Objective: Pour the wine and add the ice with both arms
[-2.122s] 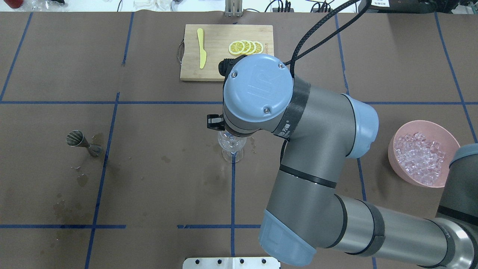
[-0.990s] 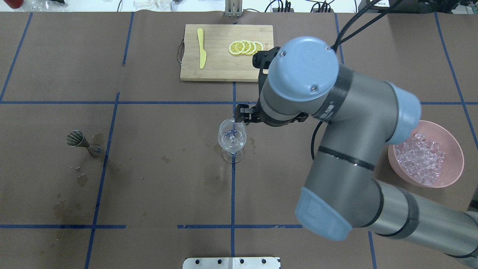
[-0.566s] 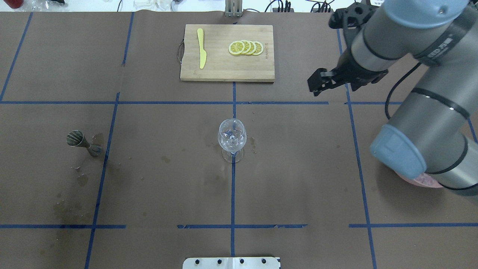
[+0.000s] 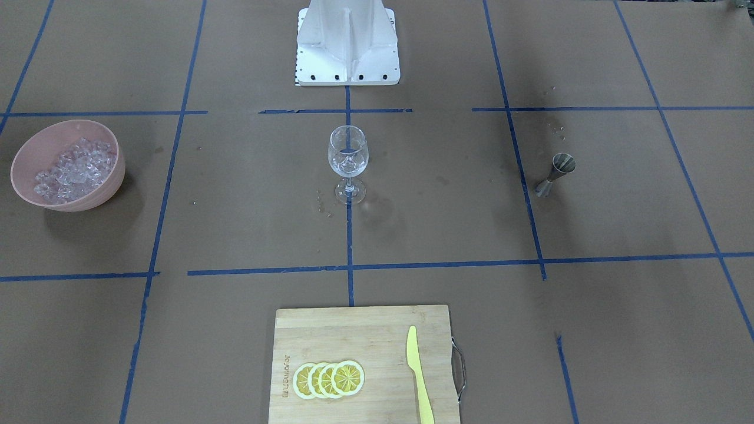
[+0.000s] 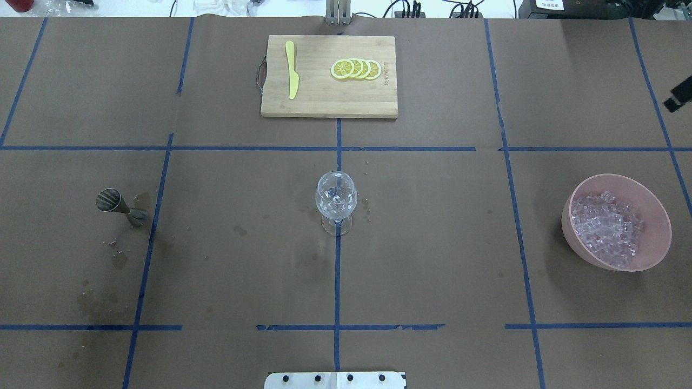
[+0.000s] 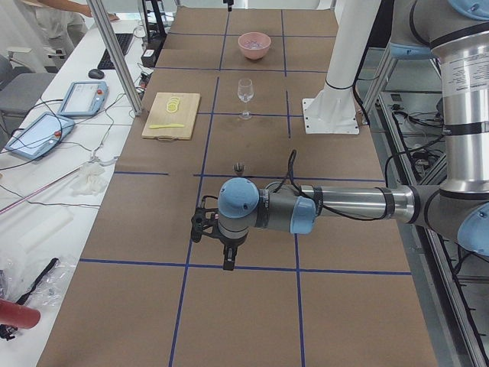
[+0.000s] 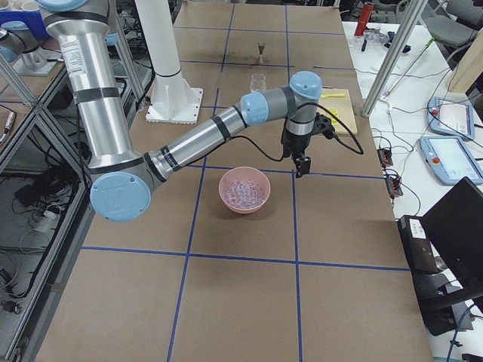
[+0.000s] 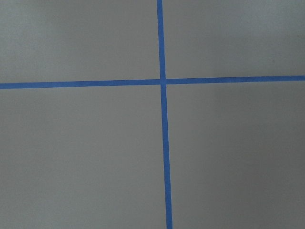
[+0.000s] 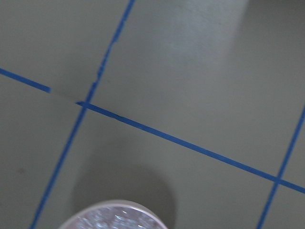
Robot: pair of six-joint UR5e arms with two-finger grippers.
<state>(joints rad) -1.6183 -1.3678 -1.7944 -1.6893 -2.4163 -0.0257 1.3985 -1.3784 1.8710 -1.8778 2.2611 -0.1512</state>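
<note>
At worktop point(image 5: 432, 243) centre the wine glass point(image 5: 335, 197) stands free; my right fingers point(image 7: 299, 166) hang at one o'clock of the ice point(image 5: 608, 221) heap, left fingers point(image 6: 227, 262) well apart, probably giving room. Spread: can't tell.

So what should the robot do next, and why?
Probably move the right gripper over the round pink bowl for another piece of the clear ice. The gripper hangs near that bowl, which is heaped with ice, while the clear stemmed wine glass holds only a few pieces.
</note>
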